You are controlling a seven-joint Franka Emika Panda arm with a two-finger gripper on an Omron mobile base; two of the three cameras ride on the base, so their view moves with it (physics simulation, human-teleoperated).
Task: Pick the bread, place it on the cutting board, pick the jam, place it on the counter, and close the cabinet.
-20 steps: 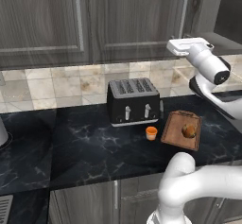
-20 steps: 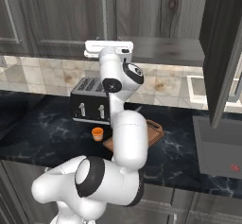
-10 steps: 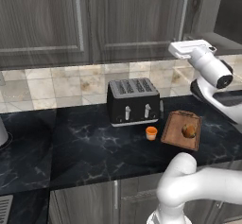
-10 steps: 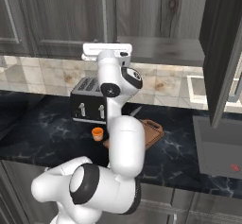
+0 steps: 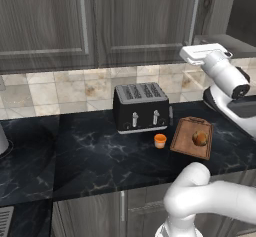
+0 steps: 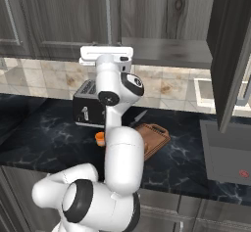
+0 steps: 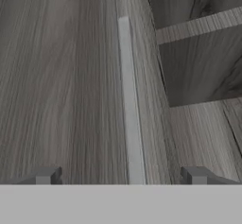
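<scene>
Black marble counter (image 5: 90, 156), grey cabinet (image 5: 135, 21)

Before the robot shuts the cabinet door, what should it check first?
1. Bread on the board: ok.
2. Jam on the counter, beside the toaster: ok.
3. Gripper empty, fingers apart: ok.
4. Cabinet door shut: not ok, it stands open at the right.
5. Gripper touching that door: no; the hand view shows wood grain and a pale strip close ahead.
6. Open shelf holds nothing the door could hit: ok, as far as it shows.
</scene>
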